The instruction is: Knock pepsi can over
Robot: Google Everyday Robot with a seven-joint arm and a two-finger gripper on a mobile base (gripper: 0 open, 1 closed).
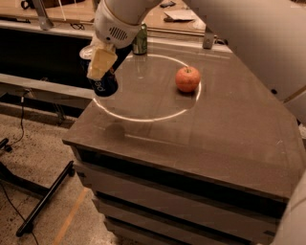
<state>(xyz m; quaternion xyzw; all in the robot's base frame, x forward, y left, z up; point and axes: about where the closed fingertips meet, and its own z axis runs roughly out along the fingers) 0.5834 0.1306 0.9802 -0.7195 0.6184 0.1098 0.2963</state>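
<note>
Speckled floor runs along the left, where a black metal stand (pixel 45 198) and a thin cable lie below a dark bench (pixel 215 134) with layered drawer-like fronts. A pale ring of light (pixel 143 117) is drawn across the bench top.

The pepsi can (pixel 107 85) hangs in the air above the ring's left side, close to the bench's left edge. It looks tilted, with its silver top leaning out toward that edge and its dark blue side with white lettering facing the camera.

The claw (pixel 99 64) is right at the can, with its cream-coloured tip lying across the upper part of the can's side. The claw is clamped on the can. The white arm (pixel 129 14) reaches down to it from the top of the view, and more of its bulk fills the upper right corner.

A red apple (pixel 187 79) rests on the right side of the ring, well apart from the pepsi can. A green can (pixel 140 40) stands upright at the bench's far edge, just behind the arm's wrist.
</note>
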